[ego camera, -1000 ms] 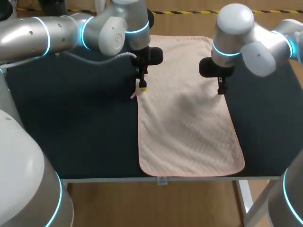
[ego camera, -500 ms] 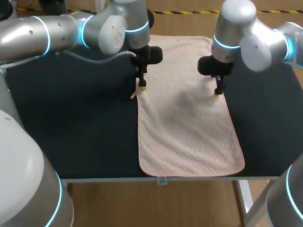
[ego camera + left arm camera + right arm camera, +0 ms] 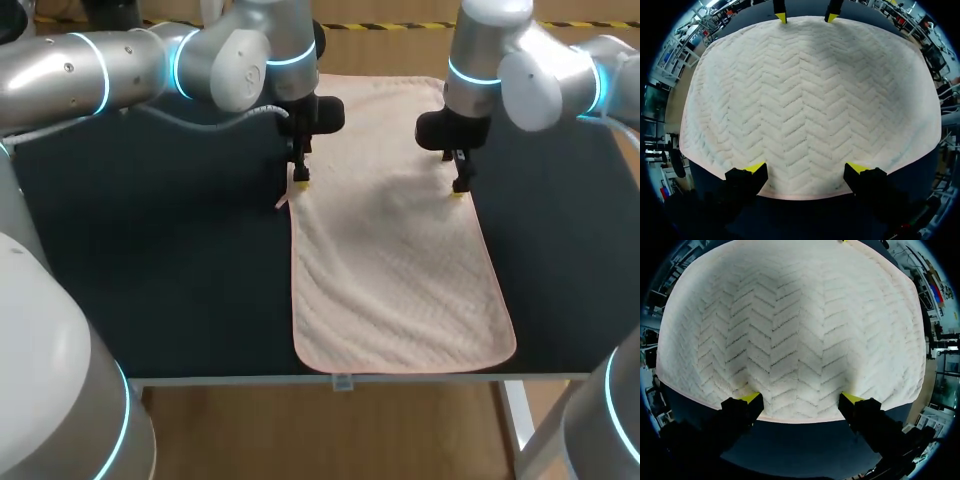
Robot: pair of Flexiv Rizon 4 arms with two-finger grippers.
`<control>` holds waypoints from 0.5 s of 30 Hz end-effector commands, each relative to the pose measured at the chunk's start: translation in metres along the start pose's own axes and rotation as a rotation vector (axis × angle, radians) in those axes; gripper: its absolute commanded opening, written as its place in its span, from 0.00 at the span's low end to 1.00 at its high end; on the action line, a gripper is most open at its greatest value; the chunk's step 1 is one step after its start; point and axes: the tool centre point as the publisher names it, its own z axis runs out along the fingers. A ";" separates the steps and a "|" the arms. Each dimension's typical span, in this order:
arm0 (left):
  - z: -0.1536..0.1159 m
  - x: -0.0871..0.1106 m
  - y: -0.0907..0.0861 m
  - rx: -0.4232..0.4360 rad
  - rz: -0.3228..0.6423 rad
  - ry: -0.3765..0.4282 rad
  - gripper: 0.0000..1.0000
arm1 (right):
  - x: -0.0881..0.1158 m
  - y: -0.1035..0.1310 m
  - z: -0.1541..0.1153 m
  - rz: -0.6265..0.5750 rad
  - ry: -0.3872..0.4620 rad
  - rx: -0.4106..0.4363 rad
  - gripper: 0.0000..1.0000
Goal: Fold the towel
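Observation:
A pale pink towel (image 3: 400, 260) with a herringbone weave lies flat and lengthwise on the dark table (image 3: 150, 270). My left gripper (image 3: 300, 181) points down at the towel's left long edge, about a third of the way from the far end. In the left wrist view the left gripper (image 3: 806, 168) is open, its yellow fingertips (image 3: 756, 167) over the towel (image 3: 805, 100) just inside its hem. My right gripper (image 3: 459, 188) stands opposite at the right long edge. It is open too (image 3: 801, 398), its tips resting on the towel (image 3: 790, 325) near the hem.
The towel's near end (image 3: 400, 365) reaches almost to the table's front edge (image 3: 350, 378). Bare dark tabletop lies to the left (image 3: 170, 230) and right (image 3: 560, 250) of the towel. Across the towel, the right gripper's two yellow tips (image 3: 781, 18) show in the left wrist view.
My right gripper has shifted slightly toward the far end and inward along the towel's right edge. The left gripper and the towel have stayed in place.

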 end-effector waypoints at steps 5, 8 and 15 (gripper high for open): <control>0.005 -0.004 -0.001 0.004 0.004 0.011 0.89 | -0.004 0.003 0.010 -0.004 0.038 0.001 1.00; 0.007 -0.002 -0.001 0.008 0.004 0.011 0.39 | 0.000 0.004 0.010 -0.005 0.042 0.004 1.00; 0.011 0.004 0.002 0.009 0.006 0.018 0.00 | 0.008 0.002 0.010 -0.006 0.035 0.011 0.00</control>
